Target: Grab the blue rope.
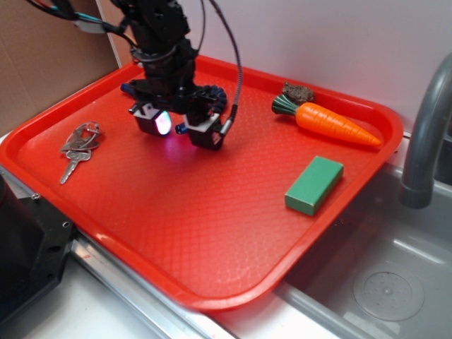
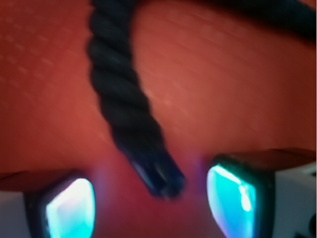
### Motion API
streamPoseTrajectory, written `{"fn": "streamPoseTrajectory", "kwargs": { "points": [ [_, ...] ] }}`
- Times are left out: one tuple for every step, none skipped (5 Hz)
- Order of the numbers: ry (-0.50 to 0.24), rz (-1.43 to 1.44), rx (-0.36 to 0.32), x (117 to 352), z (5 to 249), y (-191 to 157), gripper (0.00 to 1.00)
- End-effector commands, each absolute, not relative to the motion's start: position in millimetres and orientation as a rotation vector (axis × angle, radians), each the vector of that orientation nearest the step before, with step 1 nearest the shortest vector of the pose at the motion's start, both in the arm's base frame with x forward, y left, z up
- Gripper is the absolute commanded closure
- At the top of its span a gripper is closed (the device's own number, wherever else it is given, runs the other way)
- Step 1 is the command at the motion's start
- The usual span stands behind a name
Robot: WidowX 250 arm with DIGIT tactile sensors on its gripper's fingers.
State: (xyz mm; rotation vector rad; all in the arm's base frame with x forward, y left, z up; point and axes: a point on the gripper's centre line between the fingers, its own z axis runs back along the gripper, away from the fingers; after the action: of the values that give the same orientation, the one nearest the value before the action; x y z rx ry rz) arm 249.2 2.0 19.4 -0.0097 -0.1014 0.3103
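Plainly the black gripper (image 2: 148,203) stands spread wide and empty; the dark navy twisted rope's (image 2: 119,94) smooth end lies between its pads, its length running away from them.

blue rope (image 2: 124,109) blurred, cut off at top edge, end visible between gripper (image 1: 181,128) fingers

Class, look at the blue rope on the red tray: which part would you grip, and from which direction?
Grip the blue rope near its free end, coming straight down from above. That end lies flat on the tray, already between the open tool's fingers, so closing across its narrow width should likely catch it.
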Motion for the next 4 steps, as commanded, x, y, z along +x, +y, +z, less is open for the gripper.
{"fn": "streamPoseTrajectory", "kwargs": {
  "points": [
    [-0.126, 0.259, -0.025, 282.5, 6.0, -1.5, 0.0],
    [-0.104, 0.286, -0.031, 280.8, -0.3, 3.3, 1.0],
    [-0.088, 0.322, -0.032, 274.4, 7.2, 11.2, 1.0],
    [-0.067, 0.382, -0.062, 258.8, 33.1, 16.4, 1.0]
  ]
}}
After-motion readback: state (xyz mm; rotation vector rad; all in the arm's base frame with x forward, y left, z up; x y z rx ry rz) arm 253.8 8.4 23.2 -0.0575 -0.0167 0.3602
